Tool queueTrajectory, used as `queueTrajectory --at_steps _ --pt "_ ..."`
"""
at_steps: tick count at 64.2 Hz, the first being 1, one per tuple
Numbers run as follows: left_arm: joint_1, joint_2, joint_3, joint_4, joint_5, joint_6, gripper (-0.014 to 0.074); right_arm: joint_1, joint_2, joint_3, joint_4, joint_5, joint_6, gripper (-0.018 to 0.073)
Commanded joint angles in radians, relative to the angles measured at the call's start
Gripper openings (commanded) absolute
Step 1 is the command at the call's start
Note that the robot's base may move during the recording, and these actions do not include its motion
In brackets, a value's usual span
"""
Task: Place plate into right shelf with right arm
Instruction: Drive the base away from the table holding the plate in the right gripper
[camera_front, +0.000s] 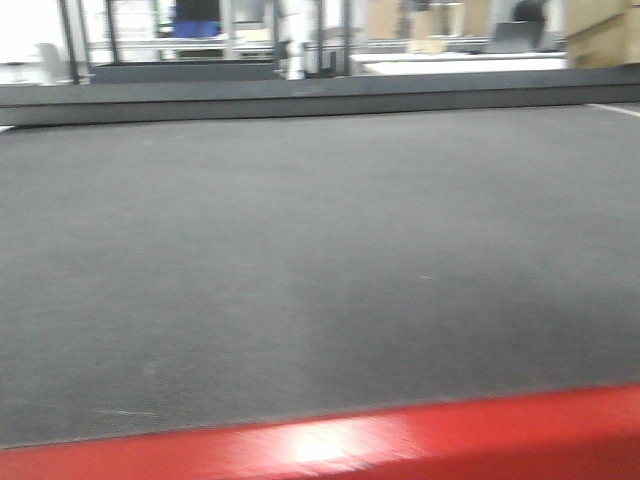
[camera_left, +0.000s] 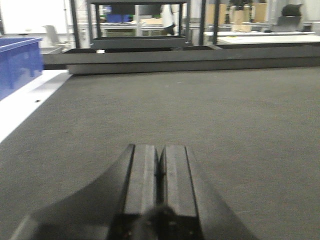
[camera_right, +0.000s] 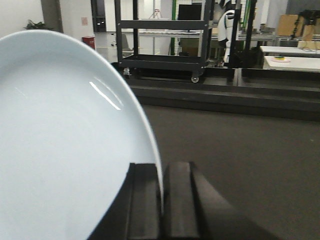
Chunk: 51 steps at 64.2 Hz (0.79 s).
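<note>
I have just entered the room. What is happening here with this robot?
The right gripper is shut on the rim of a white plate, holding it above a gray mat. The left gripper is shut and empty, low over the mat, with a blue bin at the left edge of its view. The plate is not yet placed anywhere; a black wheeled cart stands far behind it.

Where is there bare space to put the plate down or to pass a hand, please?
The grey mat is bare from the red edge up to the dark ledge. In front of the left pincer it is bare too, bordered by the white strip and blue bin. Crowded only at the right pincer, shut on the plate.
</note>
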Motion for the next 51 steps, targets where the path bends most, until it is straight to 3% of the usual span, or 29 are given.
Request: queueTrajectory --at_steps 1,51 --pt "-0.007 -0.012 0.008 -0.002 -0.089 -0.002 -0.0047 -0.001 0.006 -0.026 -0.012 -0.105 -0.004 0.0055" --pt "-0.007 -0.012 0.008 -0.002 -0.089 -0.002 -0.0047 -0.001 0.006 -0.026 -0.012 -0.105 -0.004 0.0055"
